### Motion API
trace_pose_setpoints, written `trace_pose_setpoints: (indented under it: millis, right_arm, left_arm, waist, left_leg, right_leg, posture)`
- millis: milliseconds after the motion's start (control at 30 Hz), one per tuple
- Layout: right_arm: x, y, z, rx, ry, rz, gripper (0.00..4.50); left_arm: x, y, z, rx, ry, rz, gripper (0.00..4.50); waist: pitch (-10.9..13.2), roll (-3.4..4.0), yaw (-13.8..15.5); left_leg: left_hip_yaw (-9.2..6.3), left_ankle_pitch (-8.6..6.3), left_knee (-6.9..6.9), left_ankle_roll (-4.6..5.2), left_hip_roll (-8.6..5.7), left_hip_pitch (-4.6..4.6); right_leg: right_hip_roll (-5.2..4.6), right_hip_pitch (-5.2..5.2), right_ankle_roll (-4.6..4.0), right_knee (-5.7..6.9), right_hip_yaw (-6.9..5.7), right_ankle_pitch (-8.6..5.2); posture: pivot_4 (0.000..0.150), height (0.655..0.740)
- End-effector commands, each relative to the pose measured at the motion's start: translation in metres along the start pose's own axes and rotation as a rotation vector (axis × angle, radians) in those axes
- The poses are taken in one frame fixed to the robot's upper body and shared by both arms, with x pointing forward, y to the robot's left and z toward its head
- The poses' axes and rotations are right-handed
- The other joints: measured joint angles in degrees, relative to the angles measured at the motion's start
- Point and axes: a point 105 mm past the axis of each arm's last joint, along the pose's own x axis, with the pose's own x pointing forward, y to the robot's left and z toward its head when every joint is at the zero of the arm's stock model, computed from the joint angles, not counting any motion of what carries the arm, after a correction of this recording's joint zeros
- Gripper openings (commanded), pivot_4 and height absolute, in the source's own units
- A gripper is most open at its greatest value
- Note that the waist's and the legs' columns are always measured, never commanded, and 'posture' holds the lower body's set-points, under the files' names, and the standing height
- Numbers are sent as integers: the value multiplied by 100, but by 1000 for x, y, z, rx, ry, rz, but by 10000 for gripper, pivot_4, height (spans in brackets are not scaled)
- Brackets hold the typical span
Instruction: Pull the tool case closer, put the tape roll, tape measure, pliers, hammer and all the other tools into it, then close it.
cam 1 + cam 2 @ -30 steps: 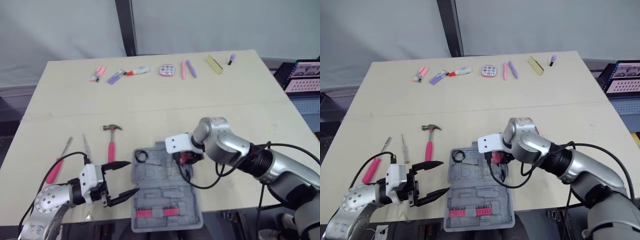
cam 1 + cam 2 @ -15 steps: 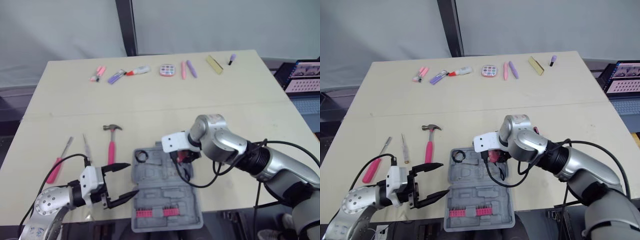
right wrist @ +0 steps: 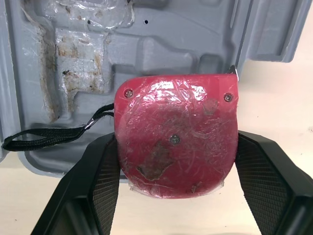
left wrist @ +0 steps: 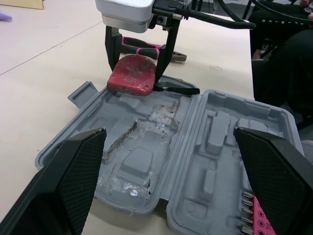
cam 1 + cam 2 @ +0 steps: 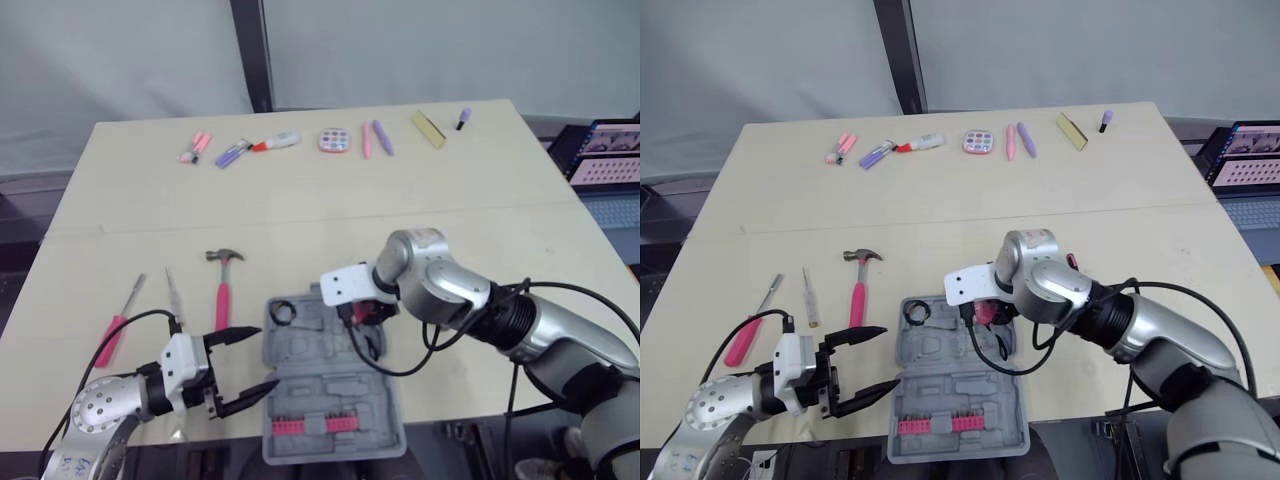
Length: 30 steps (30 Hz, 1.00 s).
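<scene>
a pink-handled screwdriver (image 5: pixel 112 336) and a thin screwdriver (image 5: pixel 174 292) lie on the table (image 5: pixel 300 195) at the left, with the hammer (image 5: pixel 223 283) just to their right. the left gripper (image 5: pixel 266 357) hovers beside the left edge of the open tool case (image 5: pixel 330 400), jaws wide apart and empty. the tape roll (image 5: pixel 281 312) sits in the case's far left corner. the right gripper (image 4: pixel 136 73) clamps the red tape measure (image 3: pixel 176 142) between both fingers over the case's far right edge, its black strap (image 3: pixel 44 138) trailing onto the tray.
</scene>
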Motion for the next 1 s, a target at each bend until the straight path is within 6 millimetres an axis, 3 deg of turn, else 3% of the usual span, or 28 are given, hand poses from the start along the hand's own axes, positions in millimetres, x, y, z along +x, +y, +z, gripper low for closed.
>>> trace_pose_setpoints:
  millis: [33,400,500,700,1000]
  right_arm:
    - [-3,0,4,-16,-11,-2,29452]
    - [0,4,3,-13,-11,16,29452]
    - [1,5,2,-12,-15,17,44225]
    - [-5,3,4,0,-34,0,44717]
    - [-42,-1,-4,138,-140,-36,44717]
  left_arm:
    - [2,-5,7,27,-18,-12,45000]
    - [3,-7,8,24,-16,-15,45000]
    - [3,-7,8,23,-16,-15,45000]
    - [4,-7,8,21,-17,-19,45000]
    - [3,-7,8,26,-16,-24,45000]
  waist:
    - [0,0,0]
    - [0,0,-1]
    - [0,0,0]
    - [0,0,0]
    - [1,1,11]
  left_leg:
    - [0,0,0,0,0,0]
    - [0,0,0,0,0,0]
    - [0,0,0,0,0,0]
    - [-1,0,0,0,0,1]
    - [0,0,0,0,-1,0]
  right_leg:
    - [0,0,0,0,0,0]
    - [0,0,0,0,0,0]
    - [0,0,0,0,0,0]
    - [0,1,0,-1,0,0]
    - [-1,4,0,-4,1,0]
  posture:
    - [1500,7400]
    - [1500,7400]
    - [1500,7400]
    - [1500,7400]
    - [1500,7400]
